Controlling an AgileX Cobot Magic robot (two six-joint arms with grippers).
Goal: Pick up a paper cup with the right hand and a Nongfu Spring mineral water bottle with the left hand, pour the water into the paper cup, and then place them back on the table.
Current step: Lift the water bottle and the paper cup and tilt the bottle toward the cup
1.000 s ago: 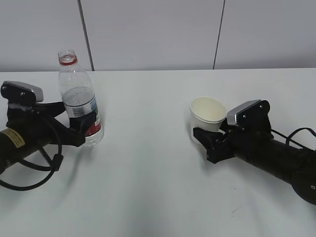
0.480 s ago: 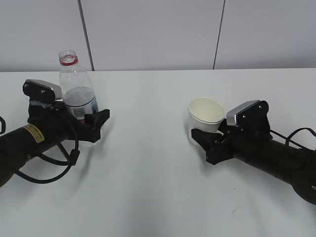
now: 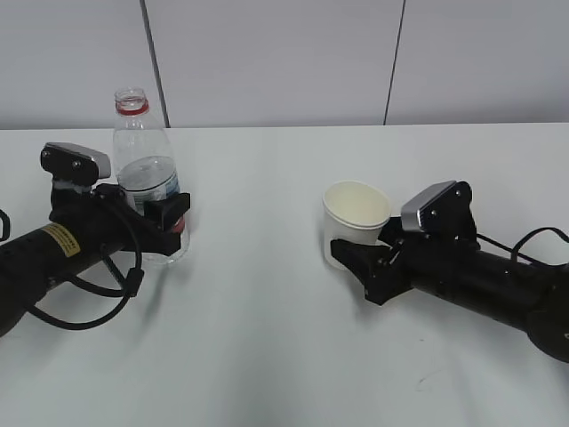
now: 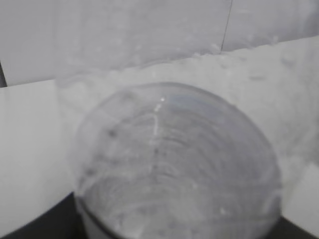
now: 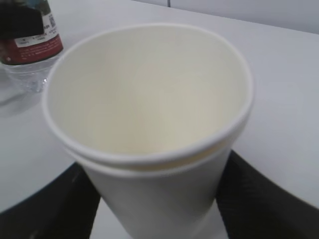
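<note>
On the bench [image 3: 284, 356], our left claw [image 3: 164, 218] pinched the Nongfu Spring mineral water bottle [image 3: 147, 169] near the left edge; our right claw [image 3: 356, 258] clasped the paper cup [image 3: 356, 218] mid-bench. Both grasped, we judged lifting and pouring came next.

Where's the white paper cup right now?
In the exterior view the small white paper cup sits right of centre, between the fingers of the right claw. The clear plastic bottle stands far off on the left.

Bottle [image 3: 147, 182] upright, uncapped; white cup [image 3: 356, 222] (empty) upright.
</note>
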